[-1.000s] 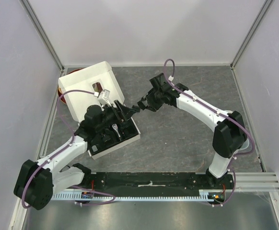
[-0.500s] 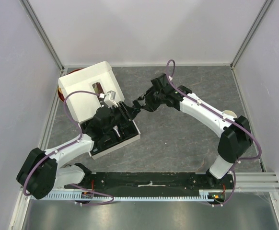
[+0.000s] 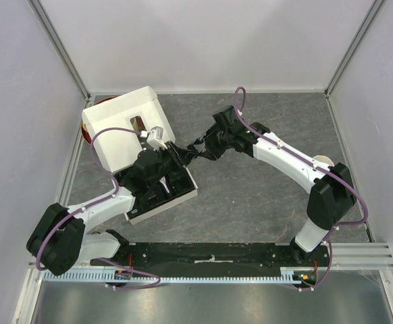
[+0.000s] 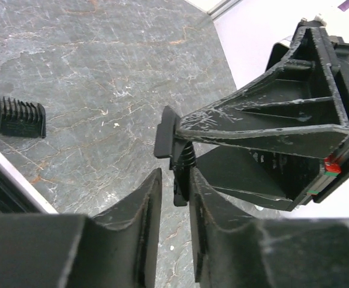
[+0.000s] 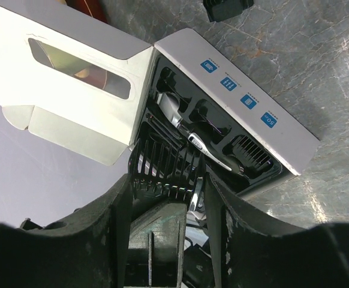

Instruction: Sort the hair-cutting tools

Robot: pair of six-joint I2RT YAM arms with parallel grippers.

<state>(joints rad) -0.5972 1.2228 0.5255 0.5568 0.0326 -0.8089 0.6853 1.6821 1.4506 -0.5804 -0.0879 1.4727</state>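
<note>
Partway through, by the look of it. Already slotted in the black tray [image 5: 210,114] of the white box [image 3: 122,128], left-centre of the top view: clipper [image 5: 171,112] with silver head toward upper left, plus one tray guard [image 5: 249,150] in the lower-right slot. Not yet sorted: a held guard [image 5: 162,165], mid-air over the tray's upper-right corner in the top view, and a loose guard [image 4: 17,117] flat on the counter [image 3: 264,202], left side of the left wrist view, just off the box edge.

Grip states: right gripper [image 5: 170,178] clamped on the held guard, teeth toward the tray. For the left gripper [image 4: 175,186], fingers flanking the same guard's lower end with a narrow gap; cannot tell whether gripping or merely beside it. Looks like a handover between arms, judged from the pose alone.

Counts: clipper 1; comb guards 3 seen (1 in tray, 1 held, 1 loose); box with tray 1. No brush or cord made out, possibly hidden. Several tray slots apparently vacant, so likely more left than done.
</note>
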